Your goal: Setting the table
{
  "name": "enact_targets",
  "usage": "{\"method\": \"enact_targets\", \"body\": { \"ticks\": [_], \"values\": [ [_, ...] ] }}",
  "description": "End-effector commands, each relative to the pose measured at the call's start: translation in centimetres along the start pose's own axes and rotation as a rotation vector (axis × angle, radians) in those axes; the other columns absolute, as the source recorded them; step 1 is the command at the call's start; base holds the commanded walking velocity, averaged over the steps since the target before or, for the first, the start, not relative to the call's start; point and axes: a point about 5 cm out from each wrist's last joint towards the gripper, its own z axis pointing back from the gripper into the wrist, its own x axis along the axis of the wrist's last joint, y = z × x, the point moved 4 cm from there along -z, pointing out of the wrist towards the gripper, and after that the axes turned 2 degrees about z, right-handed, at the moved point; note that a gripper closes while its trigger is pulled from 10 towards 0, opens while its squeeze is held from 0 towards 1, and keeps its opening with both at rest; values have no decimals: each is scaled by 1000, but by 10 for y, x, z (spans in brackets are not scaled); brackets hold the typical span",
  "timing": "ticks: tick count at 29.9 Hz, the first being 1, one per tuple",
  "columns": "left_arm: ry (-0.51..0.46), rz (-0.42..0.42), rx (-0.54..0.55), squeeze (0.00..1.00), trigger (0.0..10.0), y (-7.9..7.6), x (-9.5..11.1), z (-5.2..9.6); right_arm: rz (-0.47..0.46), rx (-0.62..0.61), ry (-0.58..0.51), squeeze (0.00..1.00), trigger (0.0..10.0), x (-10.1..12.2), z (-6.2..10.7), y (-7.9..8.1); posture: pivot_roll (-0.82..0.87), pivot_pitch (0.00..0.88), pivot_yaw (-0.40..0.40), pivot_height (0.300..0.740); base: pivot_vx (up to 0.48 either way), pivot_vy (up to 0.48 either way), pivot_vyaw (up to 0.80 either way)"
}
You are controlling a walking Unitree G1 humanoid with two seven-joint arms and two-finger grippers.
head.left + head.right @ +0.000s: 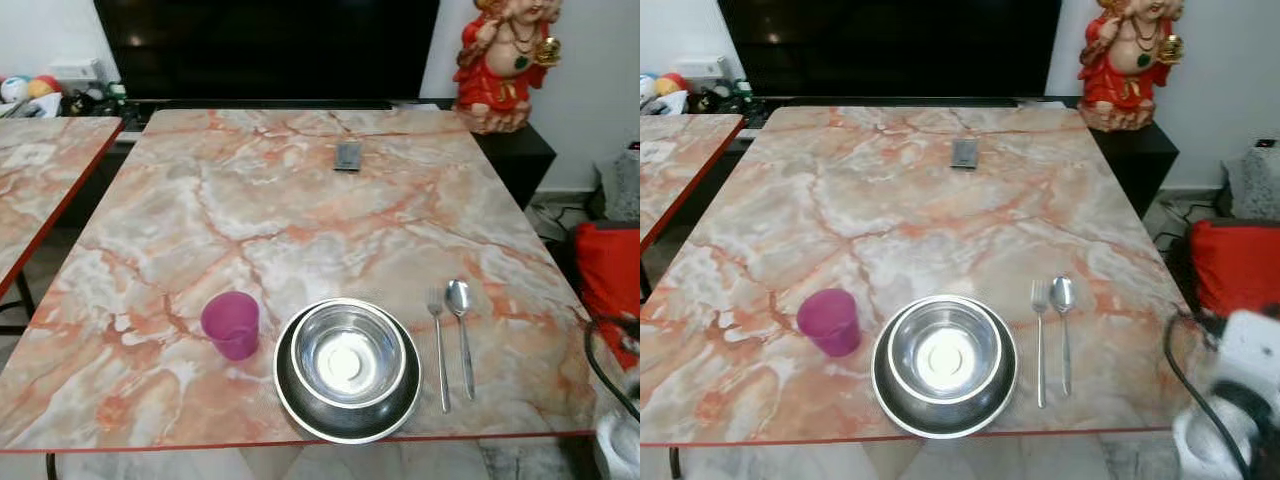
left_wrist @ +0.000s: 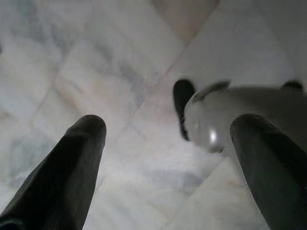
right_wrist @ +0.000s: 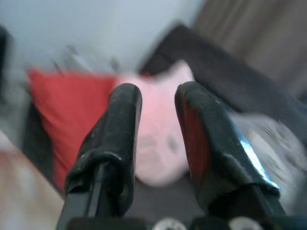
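On the worktop, the bowl sits in its plate; the pink cup lies just left of it, fork and spoon just right, handles toward the robot. The right gripper, nearer the cutlery, hangs off the worktop's right edge, fingers slightly apart, empty. The left gripper is wide open over the floor.

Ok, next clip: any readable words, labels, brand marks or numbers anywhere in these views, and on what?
None can be read.
Small dark flat object at the far side of the marble-pattern table: any marking is too small to read.
Pink cup, steel bowl, fork and spoon: no print visible.
Red statue: no lettering visible.
Wrist views: blurred, no text.
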Motion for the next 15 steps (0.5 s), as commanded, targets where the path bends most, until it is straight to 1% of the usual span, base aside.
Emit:
{"method": "enact_targets", "body": {
  "ticks": [1,2,3,4,5,8,9,11,14,15],
  "values": [
    [32,-5,3,0,10000,-1,-9,1,25,-22,26,0,10000,-3,4,-4,-52,114,-12,740,0,0,0],
    [27,-6,-1,0,10000,-6,-6,0,9,-60,187,0,10000,-28,24,-9,-46,113,-11,740,0,0,0],
    [27,-6,-1,0,10000,-6,-6,0,9,-60,187,0,10000,-28,24,-9,-46,113,-11,740,0,0,0],
    [24,-6,-2,0,10000,-8,-4,-1,-9,-86,308,0,10000,-45,38,-12,-46,113,-11,740,0,0,0],
    [22,-6,-3,0,10000,-12,-3,-2,-2,-105,412,0,10000,-62,50,-15,-48,112,-11,740,0,0,0],
    [20,-7,-6,0,10000,-18,-2,-3,9,-125,555,0,10000,-86,66,-20,-51,111,-9,740,0,0,0],
    [16,-9,-11,0,10000,-24,2,-5,4,-141,631,0,10000,-99,74,-23,-51,111,-9,740,0,0,0],
    [13,-10,-13,0,10000,-27,5,-6,-4,-148,661,0,10000,-105,77,-24,-49,110,-10,740,0,0,0],
    [11,-10,-15,0,10000,-29,6,-6,3,-124,718,0,10000,-117,80,-20,-50,108,-12,740,0,0,0],
    [11,-9,-13,0,10000,-29,6,-6,7,-97,781,0,10000,-128,84,-17,-50,108,-12,740,0,0,0]
  ]
}}
